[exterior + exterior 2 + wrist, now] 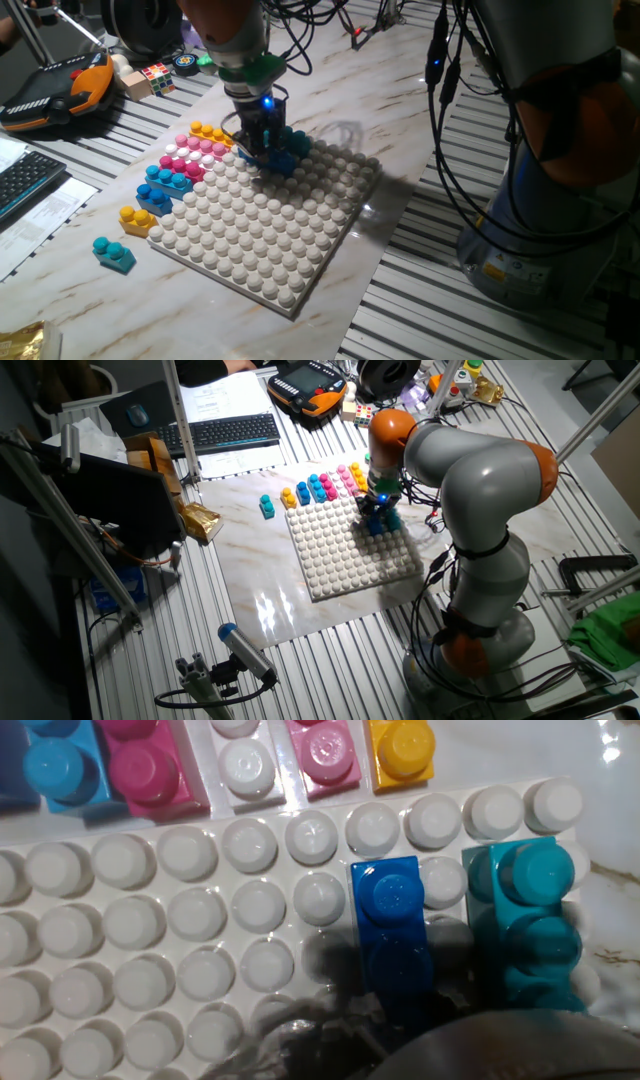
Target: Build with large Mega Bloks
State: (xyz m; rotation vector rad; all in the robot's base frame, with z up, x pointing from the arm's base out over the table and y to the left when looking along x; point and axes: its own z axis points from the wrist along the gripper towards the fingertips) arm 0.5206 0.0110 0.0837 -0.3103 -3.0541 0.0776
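This is a robotics lab. A marble-patterned board (300, 575) lies on a bench of slotted aluminium rails (330, 680), and around that board sit a computer keyboard (228, 432), printed papers (215, 400) and an orange-edged teach pendant (308, 382). Black cables (470, 130) hang beside the board, where the orange-and-grey robot arm (480, 480) is mounted.

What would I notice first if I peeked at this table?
Probably the big white bumpy board in the middle, with the robot's hand pressed down at its far edge by a dark blue brick and a teal brick. More pink, blue and yellow bricks line the board's left side.
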